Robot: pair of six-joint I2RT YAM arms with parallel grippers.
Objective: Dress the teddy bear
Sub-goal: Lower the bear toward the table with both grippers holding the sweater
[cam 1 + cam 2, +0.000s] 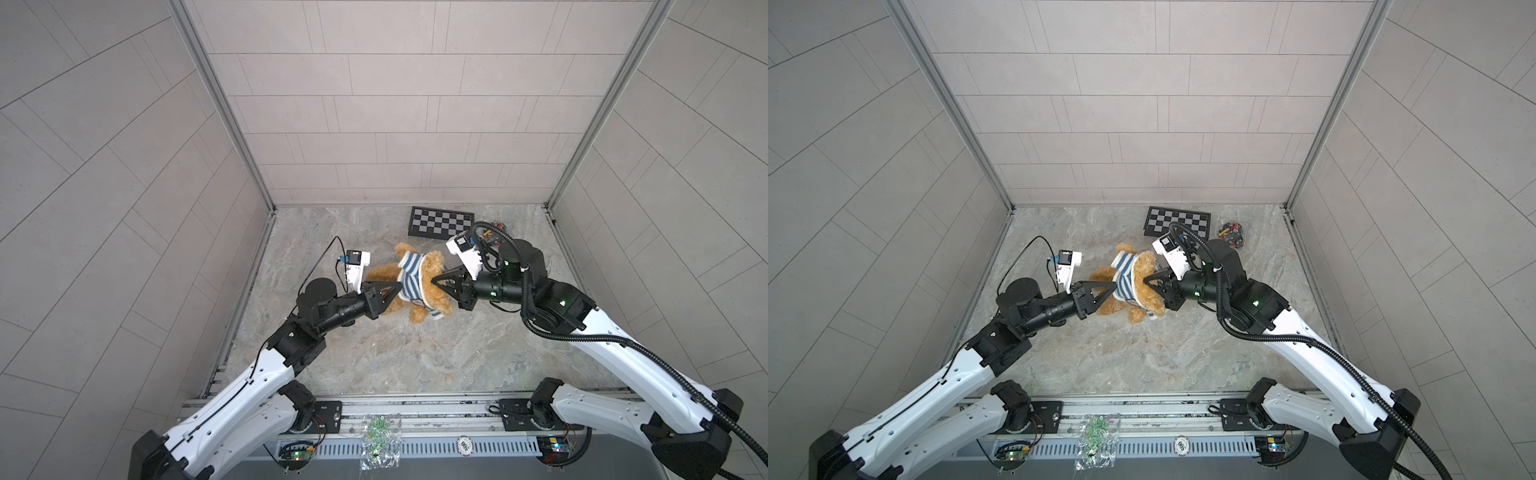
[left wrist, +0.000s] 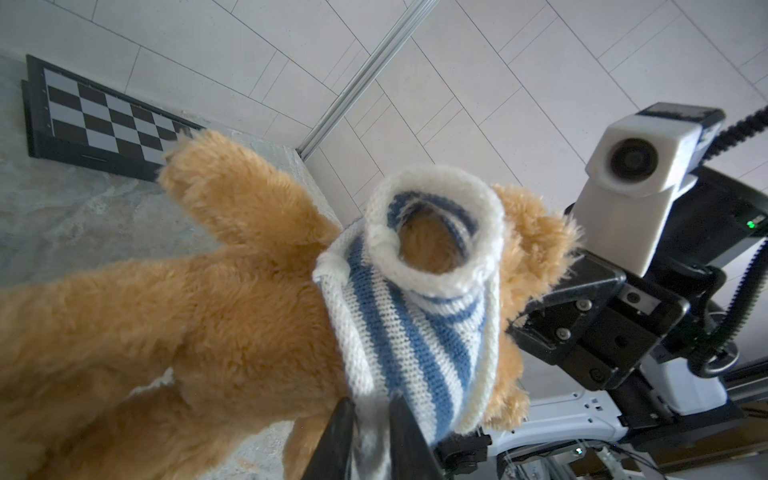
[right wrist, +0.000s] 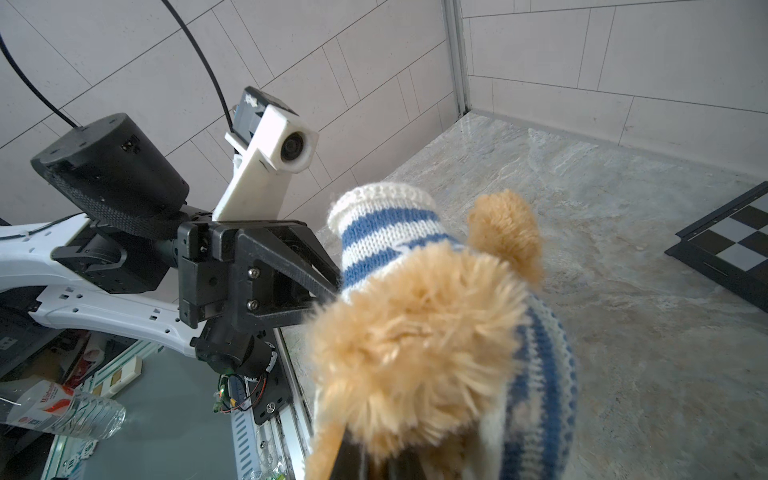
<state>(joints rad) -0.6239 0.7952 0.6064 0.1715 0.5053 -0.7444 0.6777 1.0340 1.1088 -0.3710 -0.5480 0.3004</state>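
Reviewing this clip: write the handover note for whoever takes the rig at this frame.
Left gripper: shut on the sweater hem.
Right gripper: shut on the teddy bear, at its head end.
Bear lies on the table, sweater bunched around its chest, belly bare.
Done: sweater over the head.
To do: no paw shows at the visible sleeve cuff; work arms through, pull hem down.

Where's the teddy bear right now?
In both top views, the teddy bear is mid-table between the left gripper and right gripper, in front of the chessboard.
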